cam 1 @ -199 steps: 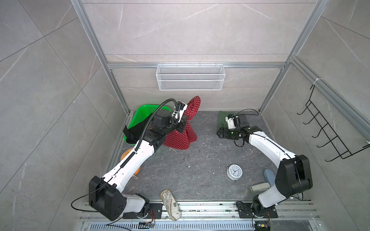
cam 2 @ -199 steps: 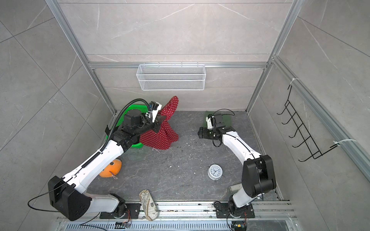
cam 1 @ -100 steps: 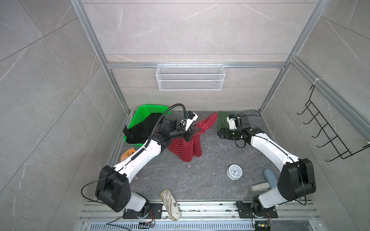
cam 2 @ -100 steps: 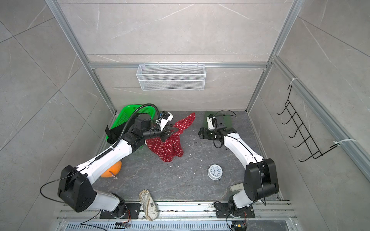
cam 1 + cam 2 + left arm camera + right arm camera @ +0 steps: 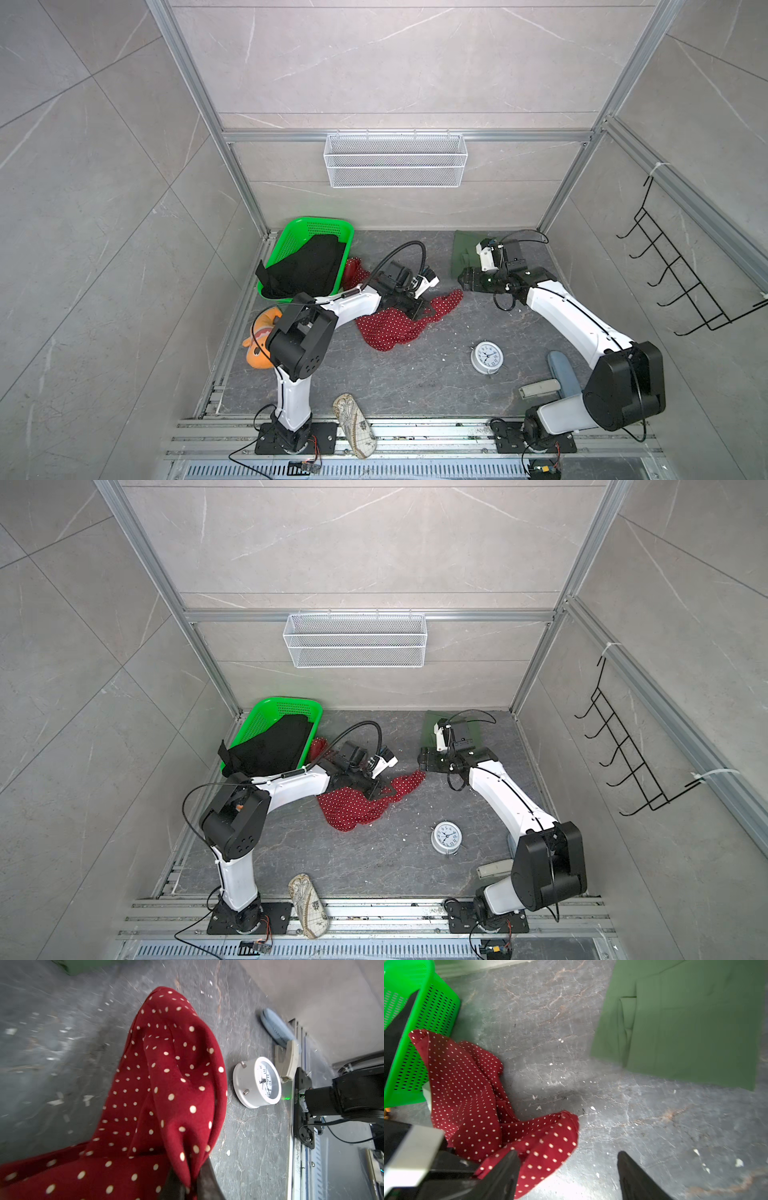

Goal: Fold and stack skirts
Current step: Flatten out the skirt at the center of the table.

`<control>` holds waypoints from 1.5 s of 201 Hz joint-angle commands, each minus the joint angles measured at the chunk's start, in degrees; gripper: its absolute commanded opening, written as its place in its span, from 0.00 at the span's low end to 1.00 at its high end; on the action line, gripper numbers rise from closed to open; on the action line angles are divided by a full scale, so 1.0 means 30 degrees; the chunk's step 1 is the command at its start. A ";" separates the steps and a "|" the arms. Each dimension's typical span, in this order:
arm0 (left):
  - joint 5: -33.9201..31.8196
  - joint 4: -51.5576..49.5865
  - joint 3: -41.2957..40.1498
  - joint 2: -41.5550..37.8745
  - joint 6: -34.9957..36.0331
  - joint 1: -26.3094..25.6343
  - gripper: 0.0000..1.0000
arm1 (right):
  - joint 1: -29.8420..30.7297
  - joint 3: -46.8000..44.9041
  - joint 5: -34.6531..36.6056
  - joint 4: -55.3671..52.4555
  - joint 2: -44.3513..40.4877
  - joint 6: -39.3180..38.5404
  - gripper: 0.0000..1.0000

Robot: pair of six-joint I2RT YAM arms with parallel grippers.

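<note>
1. Left arm (image 5: 353,303): white links, black joints, black ribbed hose (image 5: 409,244) arching above.
2. Right arm (image 5: 569,316): same white and black, white wrist camera (image 5: 485,255).
3. Black base plates (image 5: 324,438) on both.
4. Right hand (image 5: 566,1153): dark tapered fingers (image 5: 633,1178).

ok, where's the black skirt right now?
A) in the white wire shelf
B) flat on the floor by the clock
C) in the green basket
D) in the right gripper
C: the black skirt lies in the green basket, with one corner hanging over its rim.
</note>
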 commanded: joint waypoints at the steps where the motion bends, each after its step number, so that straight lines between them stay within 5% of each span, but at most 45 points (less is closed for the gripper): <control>1: -0.0706 -0.0377 0.0953 0.0008 0.0550 0.0013 0.00 | 0.0112 -0.0592 0.0524 -0.1000 -0.0301 -0.0268 0.75; 81: -0.1726 -0.0392 0.0834 -0.0615 0.0496 0.0041 0.00 | 0.0103 -0.2675 -0.2717 0.0168 -0.0585 0.1949 0.69; 160: -0.0629 0.0019 0.0465 -0.2551 0.0790 0.0042 0.00 | 0.0120 -0.3231 -0.7189 0.6399 0.1748 0.4445 0.66; 188: -0.0767 0.0095 0.0154 -0.3427 0.0943 0.0039 0.00 | 0.0106 -0.2476 -0.7527 0.6538 0.2121 0.4464 0.46; 220: -0.1426 0.0139 -0.0012 -0.4009 0.1143 0.0053 0.00 | 0.0103 -0.1552 -0.7761 0.6183 0.1492 0.4022 0.00; 234: -0.2222 -0.0014 -0.0034 -0.4176 0.1151 0.0095 0.00 | 0.0077 -0.0766 -0.7142 0.5092 0.0968 0.3481 0.00; 301: -0.5817 0.1332 -0.2259 -0.6462 0.0052 0.1333 0.57 | 0.0121 0.2926 -0.1392 -0.0668 -0.1351 0.0776 0.00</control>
